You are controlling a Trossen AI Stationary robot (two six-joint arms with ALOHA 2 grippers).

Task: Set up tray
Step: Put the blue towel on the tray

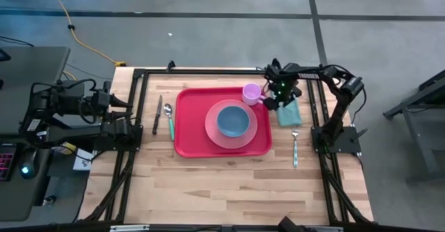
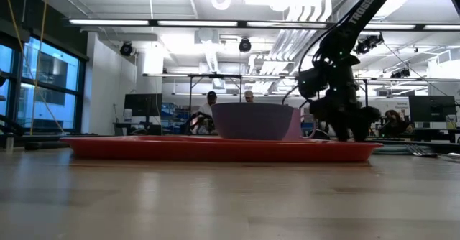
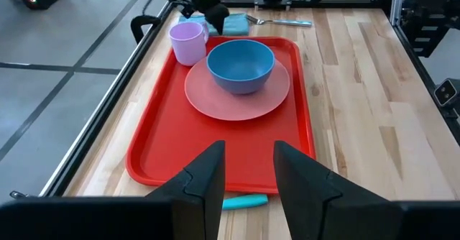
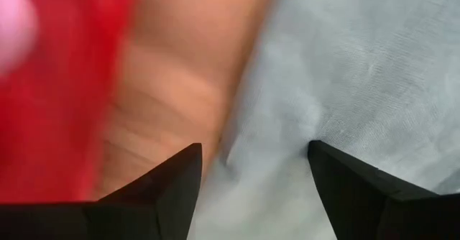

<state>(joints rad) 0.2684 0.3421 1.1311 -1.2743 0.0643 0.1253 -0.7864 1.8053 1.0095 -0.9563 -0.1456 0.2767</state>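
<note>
The red tray (image 1: 188, 145) lies mid-table. It carries a pink plate (image 1: 212, 131) with a blue bowl (image 1: 233, 121) on it, and a lilac cup (image 1: 252, 93) in its far right corner. Flat on the wood just right of the tray lies a teal napkin (image 1: 290, 114). My right gripper (image 4: 255, 157) points down over the napkin's (image 4: 359, 67) tray-side edge, open, with nothing between its fingers. My left gripper (image 3: 248, 161) waits raised at the table's left side, open and empty, facing the tray (image 3: 165, 139). My right gripper's fingertips (image 4: 323, 154) stand apart right at the napkin's surface, coming from above. A small crease (image 4: 309, 136) shows in the cloth beside one tip, but I cannot tell whether the fingers touch the cloth.
A fork (image 1: 295, 148) lies on the wood near the napkin's near side. Left of the tray lie a knife (image 1: 158, 114) and a teal-handled spoon (image 1: 170, 121). A black frame (image 1: 208, 71) rims the table. Bare wood stretches along the near side.
</note>
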